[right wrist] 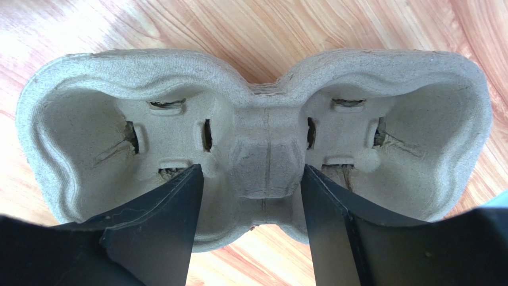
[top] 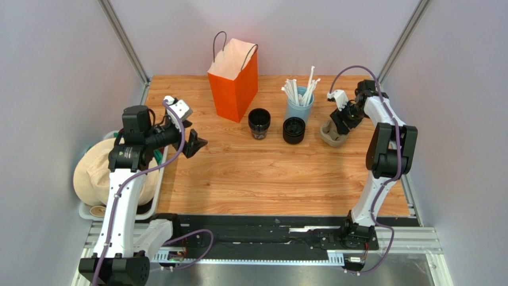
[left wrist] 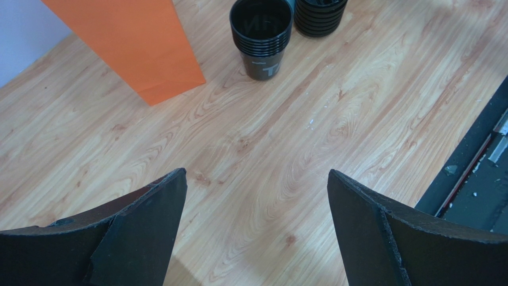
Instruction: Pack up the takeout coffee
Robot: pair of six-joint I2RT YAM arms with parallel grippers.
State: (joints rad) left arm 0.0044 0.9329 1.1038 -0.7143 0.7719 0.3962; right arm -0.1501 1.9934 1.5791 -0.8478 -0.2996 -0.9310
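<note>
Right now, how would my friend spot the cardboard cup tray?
Find the orange bag at the back of the wooden table, then look right to the blue cup of white straws. Just right of it, under the right gripper, lies the tray: the only grey-brown cardboard thing, with two round hollows.

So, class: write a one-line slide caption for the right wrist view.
Right gripper, jaws apart, straddles the centre of a two-cup cardboard tray.
</note>
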